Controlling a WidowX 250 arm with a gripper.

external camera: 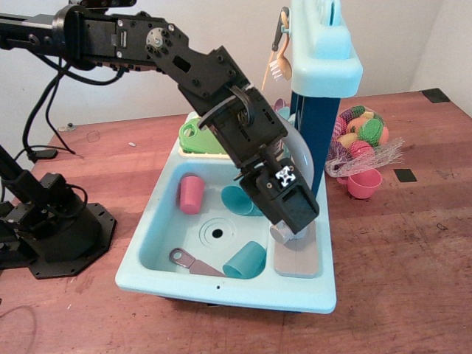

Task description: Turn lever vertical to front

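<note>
Lever hidden beneath the gripper (293, 230) over the grey faucet base (296, 254); jaws' state unclear.

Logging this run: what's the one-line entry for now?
stage: at faucet | gripper: down on faucet base | jaws: unclear | lever: hidden

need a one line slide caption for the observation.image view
Black robot arm reaches over a light-blue toy sink, its gripper down at the grey faucet base; cups and a spatula lie in the basin.

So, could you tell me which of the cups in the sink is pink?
The pink cup lies on its side at the sink's back left; the other two cups in the basin are teal.
</note>
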